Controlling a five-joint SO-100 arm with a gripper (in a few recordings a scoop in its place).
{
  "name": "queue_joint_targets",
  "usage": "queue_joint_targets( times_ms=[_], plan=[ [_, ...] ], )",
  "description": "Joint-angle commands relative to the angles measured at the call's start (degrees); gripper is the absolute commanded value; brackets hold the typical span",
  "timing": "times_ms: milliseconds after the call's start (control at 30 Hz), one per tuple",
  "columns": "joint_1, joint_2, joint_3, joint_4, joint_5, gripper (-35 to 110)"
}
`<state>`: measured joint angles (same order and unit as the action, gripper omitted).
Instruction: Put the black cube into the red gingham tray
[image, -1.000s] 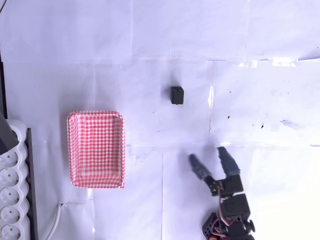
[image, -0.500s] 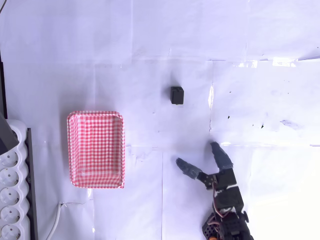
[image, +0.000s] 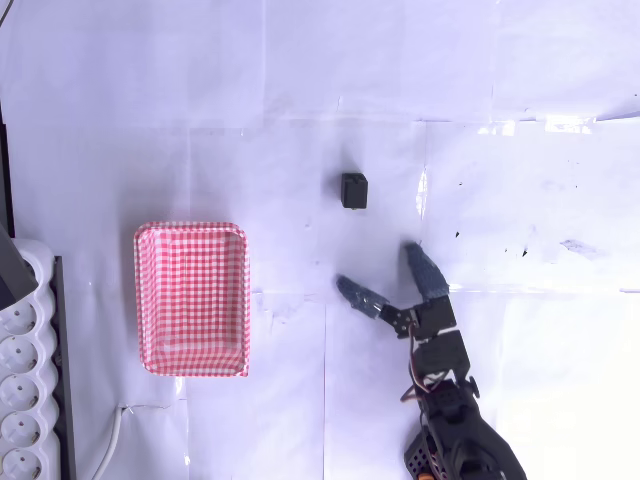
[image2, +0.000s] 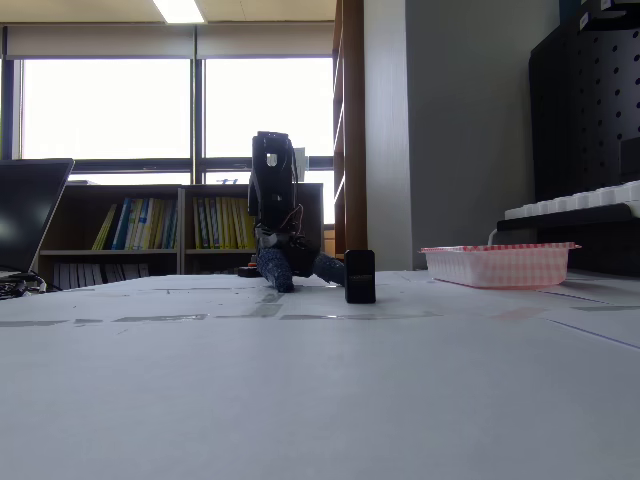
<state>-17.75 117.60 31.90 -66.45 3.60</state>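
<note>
Cube (image: 354, 190) near mid-table, upright, alone, well apart from tray (image: 191, 298) toward the left edge in the overhead view. Gripper (image: 388, 277) spread wide, holding nothing, low over the table between cube and near edge, fingers aimed at the cube. Looks small, rigid, light; matte faces probably give fair grip. Best pinched across two opposite flat sides, low and centred, to avoid twisting or tipping. Tray empty, rim shallow.

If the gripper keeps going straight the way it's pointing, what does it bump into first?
Probably the cube. The open gripper points up and slightly left in the overhead view, with bare table between them. The tray sits well off that line.
</note>
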Motion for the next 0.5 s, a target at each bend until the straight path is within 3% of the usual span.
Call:
queue_joint_targets(
  times_ms=[0,467],
  plan=[
    [-0.44,3.87,6.86,-1.23,0.62,49],
    [-1.85,14.68,22.41,-3.25,-0.79,53]
  ],
)
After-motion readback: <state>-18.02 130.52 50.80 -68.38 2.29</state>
